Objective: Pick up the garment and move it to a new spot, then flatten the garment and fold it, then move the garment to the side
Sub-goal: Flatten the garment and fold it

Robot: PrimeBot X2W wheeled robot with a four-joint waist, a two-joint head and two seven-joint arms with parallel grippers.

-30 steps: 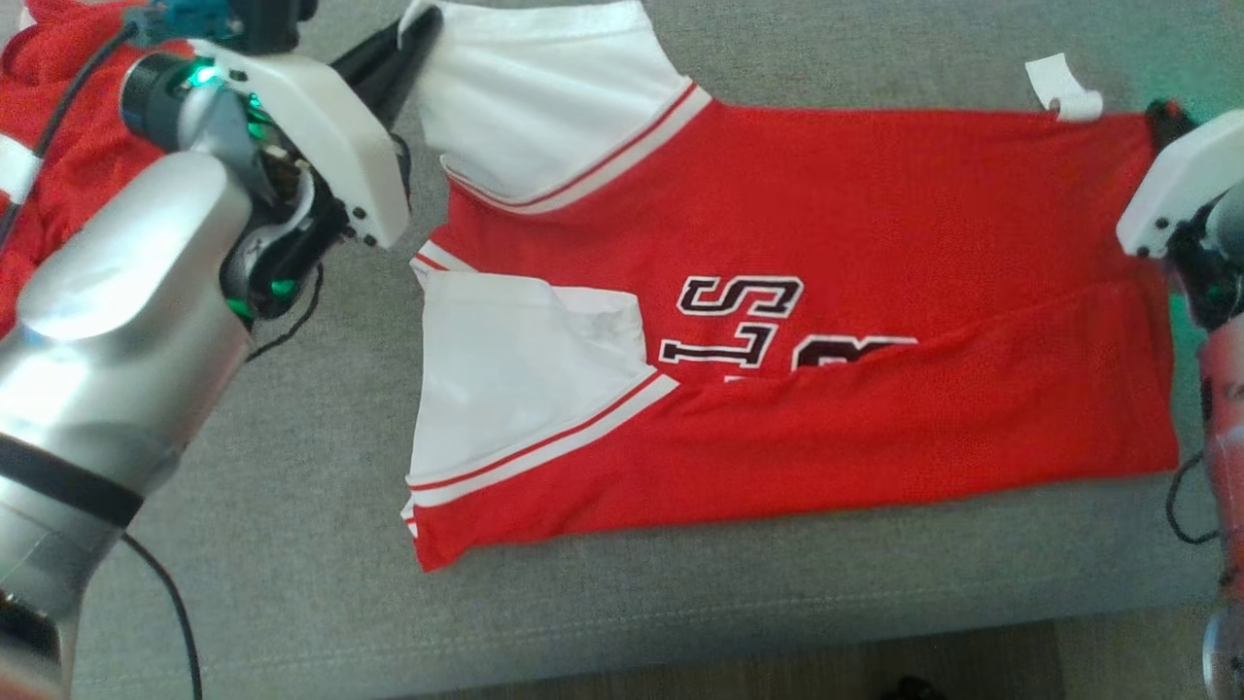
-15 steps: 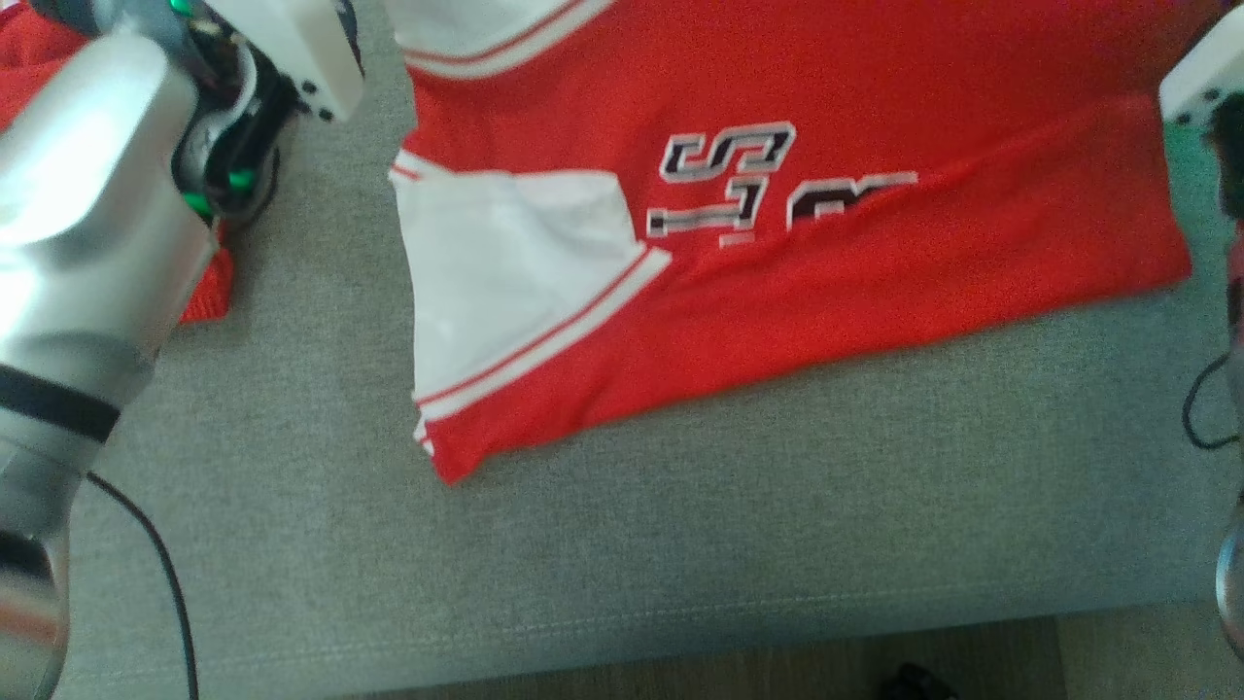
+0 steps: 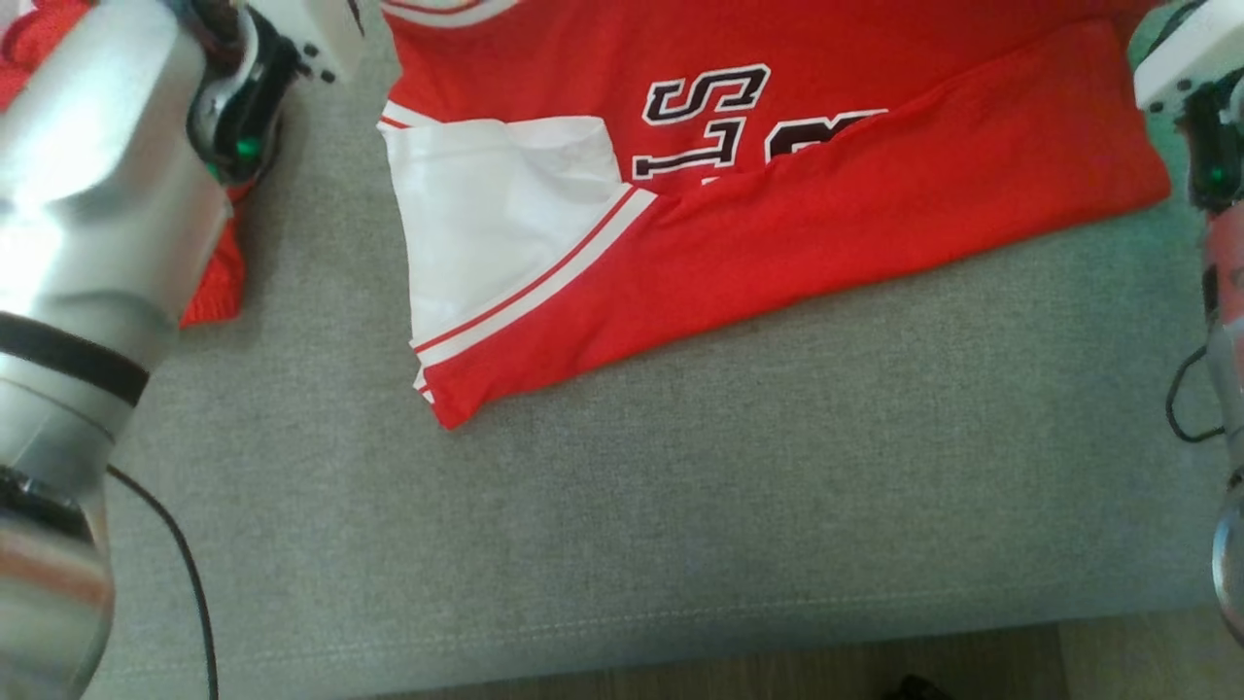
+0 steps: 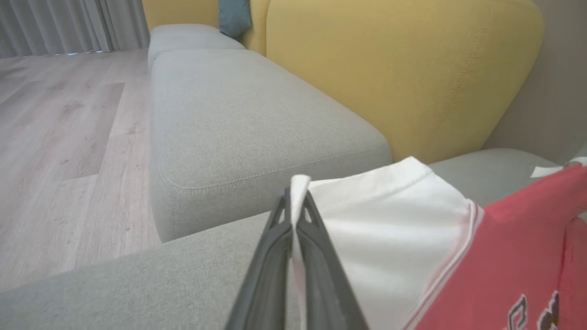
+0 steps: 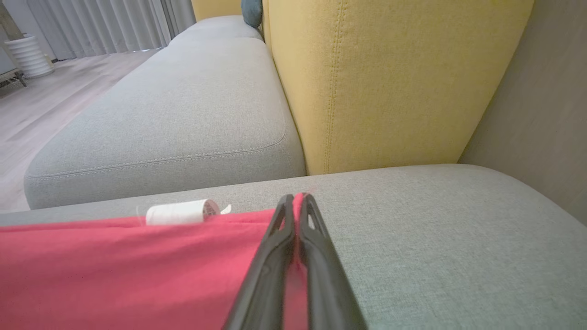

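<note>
On the woven grey cushion (image 3: 680,506), both jaws (slim, dark) pinch edges of the smooth red-and-white jersey (image 3: 875,214).

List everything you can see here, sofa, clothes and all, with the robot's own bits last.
jersey: one, red with white sleeves, spread on the near seat cushion
label: one, white, at the jersey's hem
second garment: one, red, bunched left of the jersey
seat cushions: three, grey, in a row
backrest: one, yellow, behind the cushions
pillow: one, teal, far end of the sofa
floor: one, pale wood, beside the sofa
curtains: one set, grey, beyond the floor
pot: one, white, ribbed, near the curtains
cables: two, black, either side of the near cushion
left gripper: one, dark, shut on the white sleeve edge
right gripper: one, dark, shut on the red hem
</note>
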